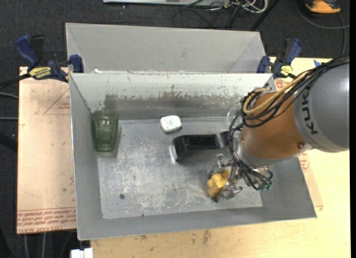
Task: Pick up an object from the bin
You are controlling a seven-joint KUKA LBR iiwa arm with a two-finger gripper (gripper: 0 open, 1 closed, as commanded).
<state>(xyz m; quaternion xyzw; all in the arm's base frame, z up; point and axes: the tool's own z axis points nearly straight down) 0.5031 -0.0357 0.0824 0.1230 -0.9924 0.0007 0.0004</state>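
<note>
My gripper (232, 178) is low in the bin's front right part, under the arm's orange cover. A small yellow thing (214, 184) lies right against its left side on the bin floor; part of it is hidden by the gripper. A black oblong thing with a white end (193, 145) lies just behind, toward the middle of the bin. A small white rounded block (171, 123) sits near the back wall.
A green see-through glass (104, 131) lies on its side in the bin's back left corner. The arm and its cables cover the bin's right side. Bare floor stretches across the front left.
</note>
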